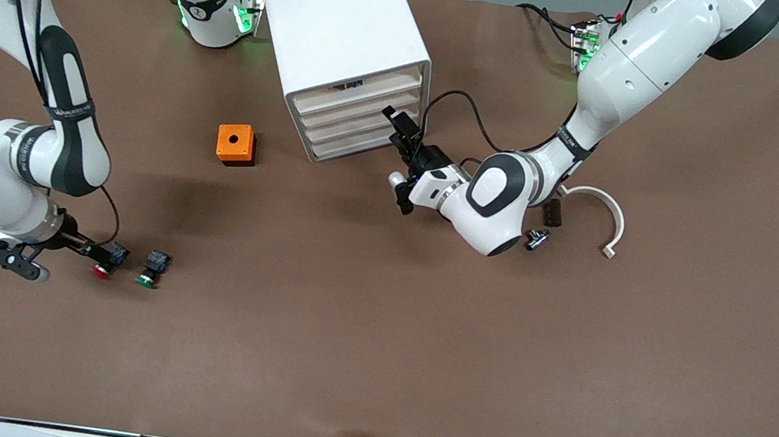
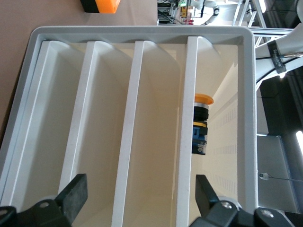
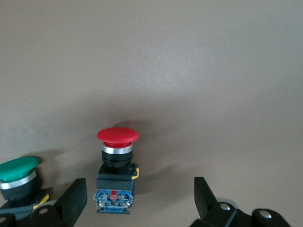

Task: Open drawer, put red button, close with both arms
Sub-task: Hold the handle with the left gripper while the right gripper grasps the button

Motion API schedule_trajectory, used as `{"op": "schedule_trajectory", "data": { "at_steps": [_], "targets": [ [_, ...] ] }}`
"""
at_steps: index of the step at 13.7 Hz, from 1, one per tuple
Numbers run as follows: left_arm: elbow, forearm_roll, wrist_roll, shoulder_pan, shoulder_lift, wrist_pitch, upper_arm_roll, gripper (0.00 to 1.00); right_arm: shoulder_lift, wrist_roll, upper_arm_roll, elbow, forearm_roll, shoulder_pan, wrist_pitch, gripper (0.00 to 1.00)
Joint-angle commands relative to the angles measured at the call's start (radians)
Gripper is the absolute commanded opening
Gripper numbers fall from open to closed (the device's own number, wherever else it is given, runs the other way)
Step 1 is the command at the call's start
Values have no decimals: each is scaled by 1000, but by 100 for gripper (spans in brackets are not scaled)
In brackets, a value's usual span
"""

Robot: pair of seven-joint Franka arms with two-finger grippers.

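The white cabinet (image 1: pixel 341 39) stood on the brown counter (image 1: pixel 418 343) close to the edge where the arm bases were, roughly midway along it, its four stacked drawer fronts turned toward the front camera and only slightly toward the left arm's end. The left gripper (image 1: pixel 400 163) hung level with those fronts, just in front of them, its fingers (image 2: pixel 71 196) spread wide and holding nothing. All four drawers looked pushed in, including the drawer (image 1: pixel 362 108) second from the top. In the left wrist view a button with an orange cap (image 2: pixel 202 124) showed inside one of the compartments.

The red button (image 1: pixel 105 264) lay on the counter near the right arm's end, nearer to the front camera than the cabinet and well apart from it. The right gripper (image 1: pixel 72 258) was low over the counter right at the button, fingers (image 3: pixel 71 201) fully apart; the right wrist view showed the button between them without either finger touching it. The green button (image 1: pixel 151 270) lay just beside the red one, toward the middle of the counter.

An orange box (image 1: pixel 235 144) with a hole in its top sat between the cabinet and the two buttons. Toward the left arm's end lay a curved white piece (image 1: pixel 609 201), a small dark block (image 1: pixel 552 211) and a small metal part (image 1: pixel 536 239), close together.
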Motion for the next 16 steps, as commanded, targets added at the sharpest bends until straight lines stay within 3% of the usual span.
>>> {"op": "schedule_trajectory", "data": {
  "at_steps": [1,7,9,14,15,16],
  "targets": [
    [2,-58,62,-32,25,23,0,100,18,51,5,-1,32,9,30,100],
    [-1,-108,139,-80,53,80,0,100,47,52,5,-1,74,14,50,100],
    [-6,-117,146,-95,53,94,0,100,57,52,5,-1,74,15,48,86],
    [-21,-170,191,-123,53,123,0,82,59,51,5,-1,74,20,39,36],
    [-21,-181,191,-133,54,132,0,76,57,48,5,-1,74,20,38,28],
    [-22,-190,199,-139,54,140,0,62,57,45,5,-1,74,22,35,21]
  ]
}}
